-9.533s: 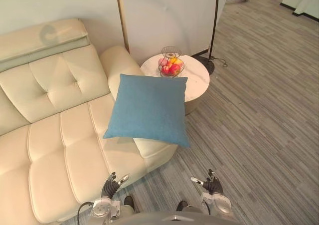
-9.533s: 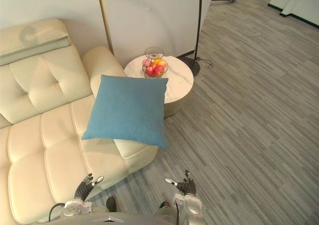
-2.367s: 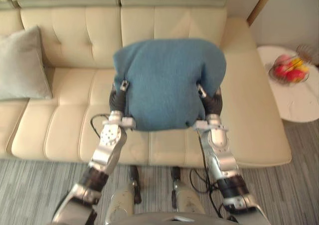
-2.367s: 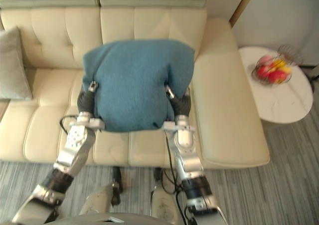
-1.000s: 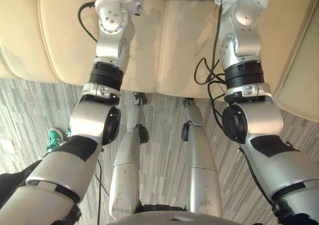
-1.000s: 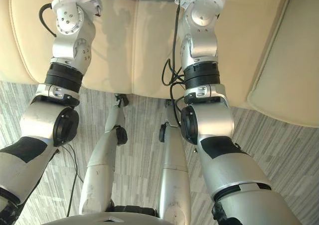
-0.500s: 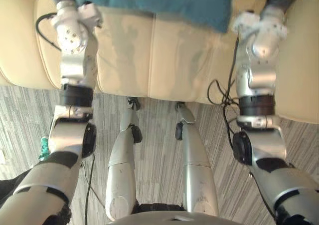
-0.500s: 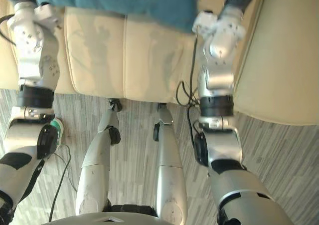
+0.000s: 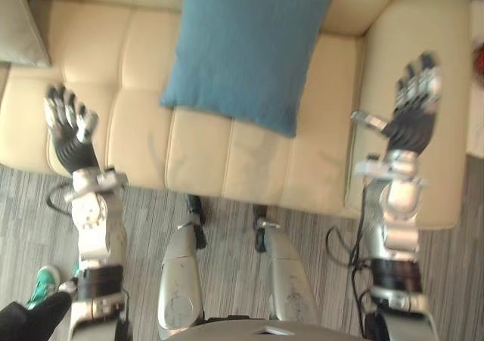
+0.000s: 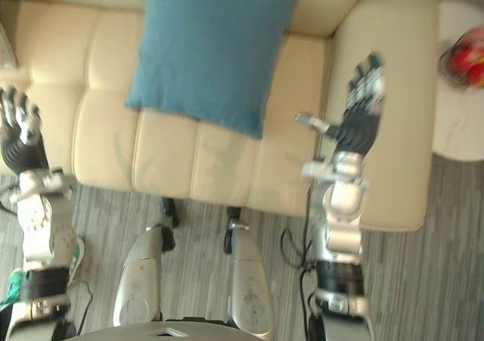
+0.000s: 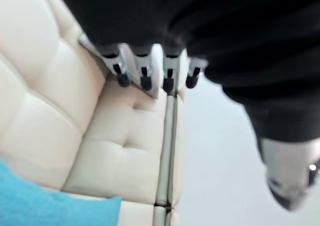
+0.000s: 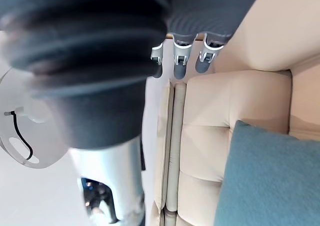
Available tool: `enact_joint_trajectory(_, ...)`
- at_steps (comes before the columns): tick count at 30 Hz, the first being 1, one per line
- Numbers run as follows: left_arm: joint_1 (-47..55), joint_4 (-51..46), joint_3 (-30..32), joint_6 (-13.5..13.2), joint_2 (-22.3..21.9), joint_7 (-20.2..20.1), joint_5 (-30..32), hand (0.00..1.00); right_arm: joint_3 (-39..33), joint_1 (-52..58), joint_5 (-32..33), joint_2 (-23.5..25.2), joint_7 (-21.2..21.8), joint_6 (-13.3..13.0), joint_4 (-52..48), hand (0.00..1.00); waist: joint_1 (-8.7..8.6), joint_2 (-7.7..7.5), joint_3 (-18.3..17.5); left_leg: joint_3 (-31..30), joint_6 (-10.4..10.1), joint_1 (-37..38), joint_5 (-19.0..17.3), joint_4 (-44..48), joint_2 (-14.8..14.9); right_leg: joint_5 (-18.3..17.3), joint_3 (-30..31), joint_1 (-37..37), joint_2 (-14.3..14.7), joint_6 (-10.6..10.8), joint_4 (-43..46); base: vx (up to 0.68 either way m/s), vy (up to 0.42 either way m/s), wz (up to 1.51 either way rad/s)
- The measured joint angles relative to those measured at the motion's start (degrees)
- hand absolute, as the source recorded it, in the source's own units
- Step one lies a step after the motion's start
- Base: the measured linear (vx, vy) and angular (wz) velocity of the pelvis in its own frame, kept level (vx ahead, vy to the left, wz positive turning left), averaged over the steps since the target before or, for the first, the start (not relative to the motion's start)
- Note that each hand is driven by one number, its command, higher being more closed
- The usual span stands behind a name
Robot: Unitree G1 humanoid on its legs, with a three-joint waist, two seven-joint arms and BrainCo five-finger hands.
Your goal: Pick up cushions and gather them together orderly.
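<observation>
You are looking down at the sofa (image 9: 227,159), middle cushion (image 9: 246,50) lying on its seat, far edge reaching the backrest, second cushion (image 9: 19,20) sitting far left, left hand (image 9: 69,133) hovering over the seat's near left edge, right hand (image 9: 412,118) hovering over the right armrest, side table (image 10: 457,122) standing further right.

I looked over everything in front of me, and I could not read any text, label, brand, number or sign on any surface.
</observation>
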Motion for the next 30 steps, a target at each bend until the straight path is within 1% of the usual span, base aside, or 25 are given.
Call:
enact_joint_trajectory(2, 6.1, 1.6, -2.6, 0.3, -2.6, -2.4, 0.2, 0.0, 2.5, 6.3, -0.2, 4.0, 2.0, 0.1, 0.7, 0.0, 0.2, -0.28, -2.4, 0.1, 0.0, 3.3, -1.4, 0.0, 0.0, -0.2, 0.0, 4.0, -0.1, 0.1, -1.8, 0.11, 0.022, -0.05)
enact_joint_trajectory(4, 9.2, 7.0, -3.7, 1.7, -4.9, -3.9, 2.7, 0.0, 3.7, 10.7, -1.3, 7.1, 3.4, 0.5, 4.2, 0.0, 0.23, -0.32, -4.8, 0.6, -0.1, 6.2, -2.3, -0.3, -0.1, -0.2, -0.1, 7.5, -0.1, 0.1, -3.8, 0.1, 0.028, -0.08)
enact_joint_trajectory(5, 9.7, 8.9, -3.9, 2.0, -5.4, -4.3, 3.1, 0.0, 3.8, 11.4, -1.3, 7.8, 3.4, 0.5, 5.7, 0.0, 0.23, -0.37, -5.4, 0.7, -0.2, 7.0, -2.5, -0.5, -0.1, -0.2, -0.1, 8.4, -0.1, 0.1, -4.3, 0.12, 0.028, -0.13)
enact_joint_trajectory(7, 11.5, 17.2, -5.5, 3.8, -6.6, -4.7, 6.8, 0.0, 3.9, 13.9, -1.3, 10.8, 3.6, 1.2, 14.8, 0.0, 0.16, -0.77, -7.7, 1.6, -0.5, 11.2, -3.4, -1.3, 0.0, 0.0, 0.2, 12.7, -0.1, 0.3, -6.5, 0.12, 0.023, -0.14)
enact_joint_trajectory(8, 11.7, 19.0, -5.7, 4.1, -6.8, -4.8, 7.4, 0.0, 3.9, 14.2, -1.3, 11.2, 3.7, 1.5, 16.6, 0.0, 0.07, -0.78, -8.2, 1.6, -0.6, 11.8, -3.6, -1.4, 0.0, 0.0, 0.1, 13.5, 0.0, 0.3, -6.8, 0.09, 0.005, -0.07)
enact_joint_trajectory(9, 11.9, 24.1, -6.0, 4.7, -7.5, -5.0, 9.4, 0.0, 3.8, 15.1, -2.7, 12.1, 4.0, 2.3, 22.1, 0.0, -0.03, -0.8, -9.8, 1.7, -0.8, 13.6, -3.8, -2.3, -0.1, 0.0, 0.1, 15.4, 0.0, 0.3, -8.0, 0.08, 0.0, -0.02)
enact_joint_trajectory(10, 11.9, 26.9, -5.8, 4.9, -7.8, -5.3, 10.3, 0.0, 3.9, 15.6, -3.4, 12.2, 4.2, 2.5, 24.9, 0.0, -0.08, -0.79, -10.5, 1.8, -0.8, 14.5, -3.7, -2.8, -0.2, 0.0, 0.1, 16.3, 0.0, 0.4, -8.7, 0.1, -0.001, -0.03)
enact_joint_trajectory(11, 11.6, 32.3, -5.4, 5.8, -8.1, -5.4, 11.8, 0.0, 3.8, 15.8, -3.6, 12.4, 4.2, 3.6, 30.5, 0.0, -0.18, -0.79, -11.4, 2.0, -1.1, 16.6, -3.6, -4.1, -0.6, 0.1, 0.2, 18.0, 0.0, 0.5, -9.8, 0.07, -0.002, -0.03)
enact_joint_trajectory(12, 11.2, 34.6, -5.1, 6.2, -8.4, -5.4, 12.9, 0.0, 3.8, 16.0, -3.7, 12.4, 4.2, 4.1, 33.2, 0.0, -0.21, -0.78, -11.8, 2.1, -1.3, 17.6, -3.5, -5.0, -0.8, 0.1, 0.3, 18.9, -0.1, 0.6, -10.3, 0.08, -0.003, -0.03)
enact_joint_trajectory(16, 11.3, 45.5, -4.2, 6.9, -8.6, -5.4, 17.7, 0.0, 2.3, 16.1, -5.0, 12.4, 4.3, 5.1, 45.3, 0.0, -0.25, -0.73, -14.4, 2.7, -1.9, 21.9, -2.2, -9.4, -1.8, 0.7, 0.6, 22.3, -0.1, 0.8, -13.6, 0.07, -0.008, -0.05)
enact_joint_trajectory(17, 11.2, 47.3, -4.1, 7.0, -8.5, -5.4, 18.3, 0.0, 1.7, 15.9, -5.3, 12.3, 4.3, 5.6, 47.8, 0.0, -0.17, -0.73, -14.6, 3.0, -2.3, 23.0, -1.7, -10.6, -2.0, 1.1, 1.0, 23.0, -0.1, 1.3, -14.2, 0.07, -0.008, -0.09)
enact_joint_trajectory(19, 11.0, 49.4, -4.0, 7.2, -8.3, -5.4, 19.2, 0.0, 1.0, 15.4, -5.7, 12.2, 4.3, 6.1, 51.3, 0.0, -0.11, -0.64, -14.8, 3.2, -2.4, 24.3, -1.1, -12.1, -2.5, 1.6, 1.6, 23.7, -0.1, 1.2, -15.0, 0.05, 0.007, -0.1)
enact_joint_trajectory(23, 10.3, 52.3, -4.0, 7.9, -7.8, -5.4, 20.4, 0.0, 0.3, 14.6, -5.8, 12.1, 4.4, 7.2, 56.0, 0.0, -0.11, -0.57, -14.9, 3.8, -2.0, 26.6, -0.3, -14.2, -3.4, 2.1, 2.9, 25.1, -0.2, 1.5, -15.7, 0.04, 0.018, -0.08)
enact_joint_trajectory(27, 9.9, 54.3, -3.5, 8.0, -7.5, -5.4, 20.9, 0.0, -0.3, 13.9, -5.8, 12.0, 4.5, 7.8, 57.4, 0.0, -0.04, -0.53, -15.0, 4.9, -1.9, 28.7, -0.3, -15.0, -4.0, 2.2, 3.8, 26.4, -0.4, 1.7, -15.7, 0.01, 0.027, -0.14)
enact_joint_trajectory(30, 9.5, 54.3, -3.5, 8.0, -7.5, -5.4, 21.4, 0.0, -0.2, 13.8, -5.8, 12.3, 4.5, 8.0, 57.2, 0.0, 0.37, -0.77, -14.3, 5.3, -1.5, 28.8, -1.9, -11.9, -3.8, 2.0, 4.5, 26.7, -0.9, 2.0, -14.3, -0.03, 0.03, -0.09)
